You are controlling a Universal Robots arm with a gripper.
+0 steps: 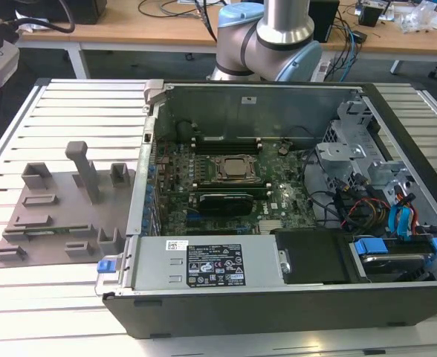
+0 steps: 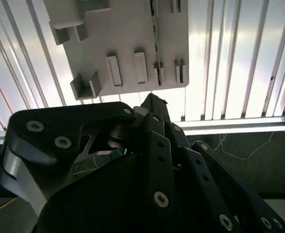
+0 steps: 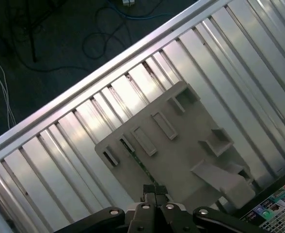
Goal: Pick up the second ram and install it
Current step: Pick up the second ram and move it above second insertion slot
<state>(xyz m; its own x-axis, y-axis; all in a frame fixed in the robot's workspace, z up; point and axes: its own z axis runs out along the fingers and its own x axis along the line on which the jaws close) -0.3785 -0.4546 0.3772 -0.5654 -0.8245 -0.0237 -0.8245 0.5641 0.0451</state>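
The second ram is a thin green stick standing on edge in a slot of the grey plastic tray. The second wrist view shows the ram as a narrow dark line on that tray. My gripper hangs well above the tray, roughly over the ram's near end, with its black fingers pressed together and nothing between them. The tray lies at the exterior view's left, beside the open computer case.
Inside the case the motherboard carries the CPU socket with memory slots on either side. A black card, cables and drive bays fill the case's right. The tray has raised holders. The ribbed metal table ends above a floor with cables.
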